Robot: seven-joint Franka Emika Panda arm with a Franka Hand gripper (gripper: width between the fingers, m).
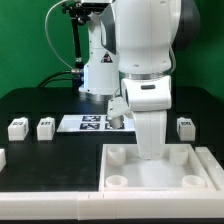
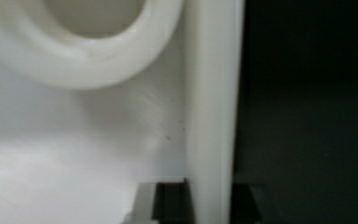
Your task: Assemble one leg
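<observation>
Robotics lab bench: white jointed robot arm (image 1: 140, 60) over a matte black tabletop (image 1: 40, 160), plain green backdrop wall (image 1: 25, 45) far behind, flat white marker board (image 1: 85, 123) with printed black-and-white tags, small tagged white plastic blocks (image 1: 17, 127) at the exterior view's left.

On the exterior view's left of the tray (image 1: 108, 170) you have bare table (image 1: 50, 165) (raised rim alongside); a leg (image 1: 16, 127) and its twin (image 1: 45, 127) stand behind.
</observation>
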